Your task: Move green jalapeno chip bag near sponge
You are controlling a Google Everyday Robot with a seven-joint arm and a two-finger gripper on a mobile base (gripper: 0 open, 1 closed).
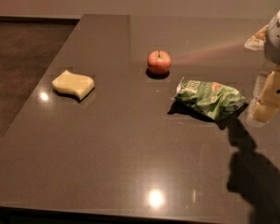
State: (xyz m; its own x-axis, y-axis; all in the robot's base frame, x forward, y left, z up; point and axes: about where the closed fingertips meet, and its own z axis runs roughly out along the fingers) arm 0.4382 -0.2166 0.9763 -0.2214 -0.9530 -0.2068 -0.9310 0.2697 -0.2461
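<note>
The green jalapeno chip bag lies crumpled on the dark table, right of centre, with its white label patch facing up. The sponge, a pale yellow wavy block, lies flat on the left part of the table, far from the bag. My gripper hangs at the right edge of the view, just right of the bag and well above the table. It holds nothing, and the bag lies free on the table.
A red apple stands upright behind the bag, near the table's middle. The dark table ends at a front edge low in the view and a left edge beyond the sponge. The arm's shadow falls at the front right.
</note>
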